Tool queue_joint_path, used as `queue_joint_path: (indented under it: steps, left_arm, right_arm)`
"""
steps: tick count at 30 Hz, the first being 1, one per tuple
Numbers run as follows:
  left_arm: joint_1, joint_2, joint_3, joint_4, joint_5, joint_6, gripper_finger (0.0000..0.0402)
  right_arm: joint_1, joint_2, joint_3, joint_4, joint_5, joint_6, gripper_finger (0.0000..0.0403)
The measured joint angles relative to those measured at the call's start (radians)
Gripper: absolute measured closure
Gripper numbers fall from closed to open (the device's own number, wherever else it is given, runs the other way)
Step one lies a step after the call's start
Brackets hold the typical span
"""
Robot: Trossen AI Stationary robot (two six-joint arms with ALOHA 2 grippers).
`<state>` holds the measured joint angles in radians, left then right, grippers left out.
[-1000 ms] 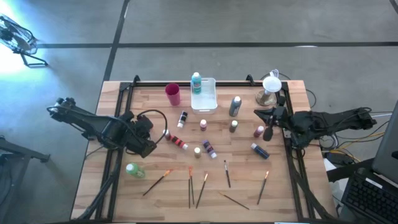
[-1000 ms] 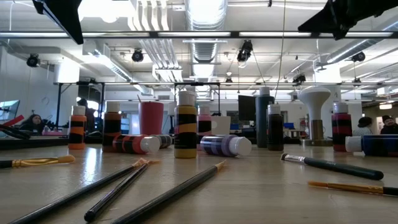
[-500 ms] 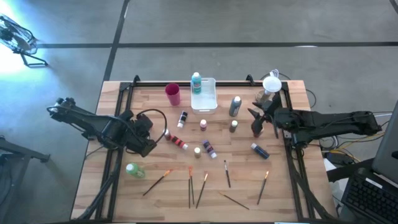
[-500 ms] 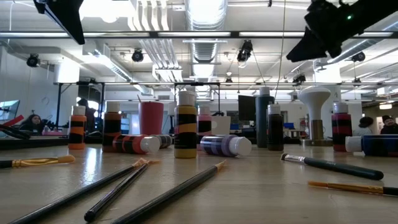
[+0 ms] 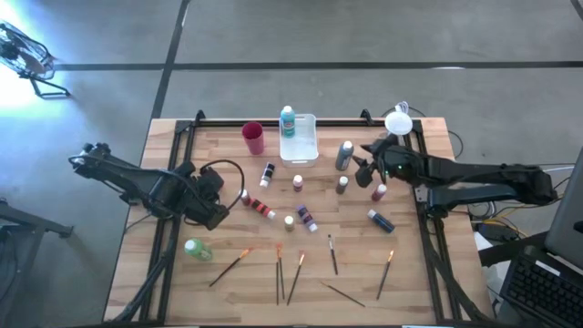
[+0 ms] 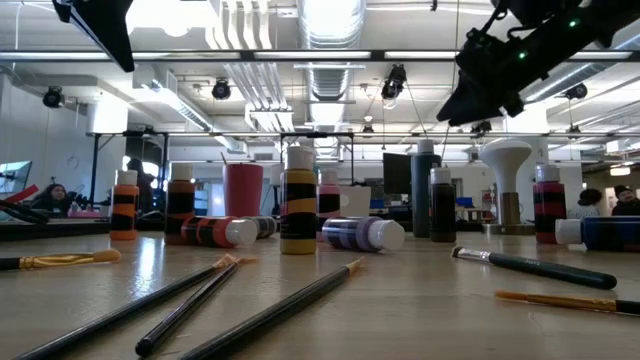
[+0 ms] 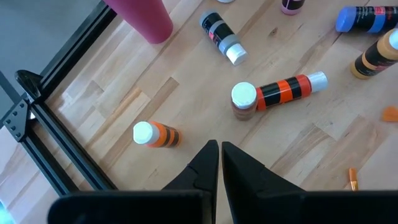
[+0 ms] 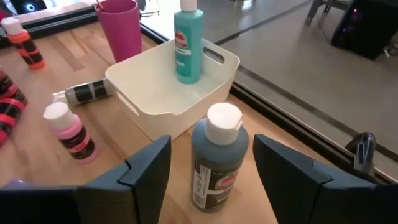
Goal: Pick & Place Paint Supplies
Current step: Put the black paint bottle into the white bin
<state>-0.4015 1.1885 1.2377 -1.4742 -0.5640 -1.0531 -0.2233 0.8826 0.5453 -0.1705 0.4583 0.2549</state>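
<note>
Progress is slim: only one teal bottle [image 5: 288, 123] stands inside the white tray [image 5: 307, 150]. My right gripper [image 8: 211, 177] moves partly open toward the grey bottle [image 5: 344, 155] just beside the tray, not closed on it. My left gripper [image 7: 215, 163] waits pinched shut, empty, well away from the tray. Other bottles near the tray and the brushes [image 5: 290, 273] far from it remain untouched.
</note>
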Motion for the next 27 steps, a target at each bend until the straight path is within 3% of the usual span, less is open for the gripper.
queue_joint_path:
  steps: [27]
  left_arm:
    - [0.000, 0.000, 0.000, 0.005, 0.005, 0.002, 0.0376]
  right_arm:
    - [-0.137, 0.270, 0.000, 0.259, -0.041, -0.055, 0.0176]
